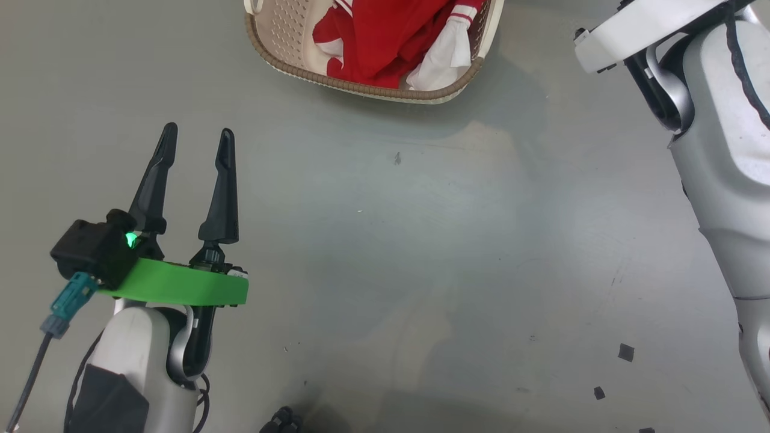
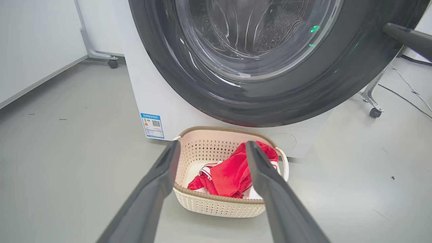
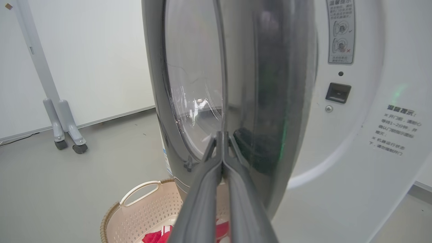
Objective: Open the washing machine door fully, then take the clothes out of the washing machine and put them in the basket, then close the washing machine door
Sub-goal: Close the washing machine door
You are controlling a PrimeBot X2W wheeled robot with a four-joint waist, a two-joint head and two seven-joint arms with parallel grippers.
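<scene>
White smooth washing machine [image 2: 152,101] is standing on matte grey floor [image 1: 385,270], round glossy black-rimmed door [image 2: 256,104] ajar. Cream perforated basket [image 2: 216,207] before it is holding red clothes [image 2: 233,175]. My left pincer [image 1: 198,129] is hovering spread; right pincer [image 3: 221,141] closed, empty, by the door's edge.

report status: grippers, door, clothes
left gripper open, empty. right gripper shut, tips at door rim. clothes in basket, door not yet closed. basket sits below the door.
</scene>
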